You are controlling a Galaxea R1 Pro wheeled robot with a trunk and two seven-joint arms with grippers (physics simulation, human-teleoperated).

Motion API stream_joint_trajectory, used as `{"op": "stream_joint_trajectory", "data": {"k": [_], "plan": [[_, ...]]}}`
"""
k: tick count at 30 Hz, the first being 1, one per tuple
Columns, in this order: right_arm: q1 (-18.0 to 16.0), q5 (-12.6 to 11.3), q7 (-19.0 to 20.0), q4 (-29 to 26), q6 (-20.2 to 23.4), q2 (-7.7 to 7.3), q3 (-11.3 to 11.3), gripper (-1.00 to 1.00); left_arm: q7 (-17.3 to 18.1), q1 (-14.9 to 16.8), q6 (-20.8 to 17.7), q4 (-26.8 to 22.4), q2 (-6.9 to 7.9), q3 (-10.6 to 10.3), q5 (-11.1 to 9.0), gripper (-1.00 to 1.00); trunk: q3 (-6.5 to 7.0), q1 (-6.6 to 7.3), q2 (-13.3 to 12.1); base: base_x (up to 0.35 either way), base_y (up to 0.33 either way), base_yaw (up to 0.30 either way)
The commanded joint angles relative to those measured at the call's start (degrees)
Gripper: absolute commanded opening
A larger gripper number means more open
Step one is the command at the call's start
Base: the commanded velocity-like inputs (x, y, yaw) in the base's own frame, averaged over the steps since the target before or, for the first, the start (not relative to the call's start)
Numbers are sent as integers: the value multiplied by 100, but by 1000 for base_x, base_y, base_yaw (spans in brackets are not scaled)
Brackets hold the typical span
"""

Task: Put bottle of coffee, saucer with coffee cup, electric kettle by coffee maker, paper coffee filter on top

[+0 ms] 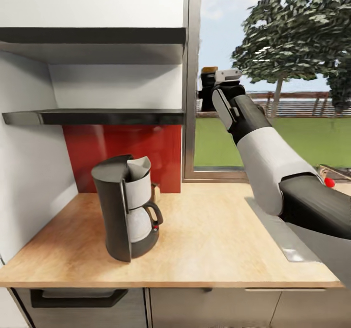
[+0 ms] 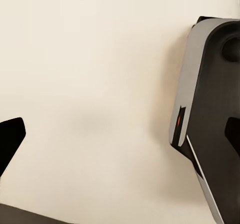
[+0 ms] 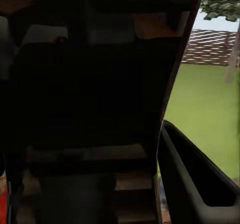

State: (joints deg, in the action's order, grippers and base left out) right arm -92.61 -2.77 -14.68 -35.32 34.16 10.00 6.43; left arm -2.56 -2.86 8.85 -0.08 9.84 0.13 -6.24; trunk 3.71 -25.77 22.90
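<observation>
Pale wood countertop (image 1: 214, 240) runs across the kitchen, with the coffee maker (image 1: 127, 207) standing upright toward its left side, in front of a red backsplash (image 1: 122, 147). A paper coffee filter (image 1: 138, 167) sits in the top of the coffee maker, and a glass carafe (image 1: 141, 223) rests in its base. Two dark shelves (image 1: 97, 117) hang on the wall above. The right arm (image 1: 273, 167) reaches up from the right of the scene toward the window (image 1: 273, 74), its right gripper (image 1: 207, 91) raised beside the window frame and wrapped around a dark bottle of coffee (image 1: 208, 81) with a brown cap; the jaws appear closed on the bottle. The red handle of the sink tap is at the far right edge of the counter. In the left wrist view, the left gripper (image 2: 120, 134) faces a plain cream surface, its dark fingertips (image 2: 11, 139) at opposite edges of the picture, jaws spread wide with nothing between them.
</observation>
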Motion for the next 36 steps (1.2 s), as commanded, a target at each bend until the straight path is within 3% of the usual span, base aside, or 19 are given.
{"op": "stream_joint_trajectory", "data": {"k": [1, 7, 9, 10, 20, 24, 28, 29, 31, 36], "plan": [[12, -29, -52, -4, 20, 0, 16, -100, 1, -4, 20, -1, 0, -5, -53, 100, 5, -2, 2, -1, -173, -270], [436, -30, -297, -1, 8, 0, 18, -100, -7, -4, 27, -1, -7, -5, -53, 100, 24, -2, 2, 0, -32, -184], [769, -26, -313, -9, -58, 0, 25, -100, -7, -4, 30, -1, -8, -5, -53, 100, 25, -2, 2, 0, -3, -29], [1179, -17, -309, -16, -371, 0, 32, -100, -8, -4, 35, -1, -14, -5, -53, 100, 26, -2, 2, 0, -1, -7], [2850, 7, -299, -2, -2296, -35, 36, -100, -8, -4, 37, -1, -42, 1, -53, 100, 26, -2, 2, 0, 0, -1], [3426, 13, -275, 5, -2647, -266, 48, -100, -8, -4, 47, -1, -44, 11, -53, 100, 26, -2, 2, 0, 0, 0], [3906, 135, -195, 14, -2686, -311, 134, -100, -8, -4, 69, -1, -50, 21, -53, 100, 26, -2, 2, 0, 0, 0], [3964, 186, -149, 15, -2689, -311, 166, -100, -8, -4, 71, -1, -51, 23, -53, 100, 26, -2, 2, 0, 0, 0], [4189, 473, 391, 22, -2701, -313, 321, -100, -8, -4, 79, -1, -52, 29, -53, 100, 26, -2, 2, 0, 0, 0], [4270, 610, 1550, 96, -2756, -389, 372, -100, -8, -4, 74, -6, -54, 38, -45, 100, 26, -2, 2, 0, 0, 0]]}}
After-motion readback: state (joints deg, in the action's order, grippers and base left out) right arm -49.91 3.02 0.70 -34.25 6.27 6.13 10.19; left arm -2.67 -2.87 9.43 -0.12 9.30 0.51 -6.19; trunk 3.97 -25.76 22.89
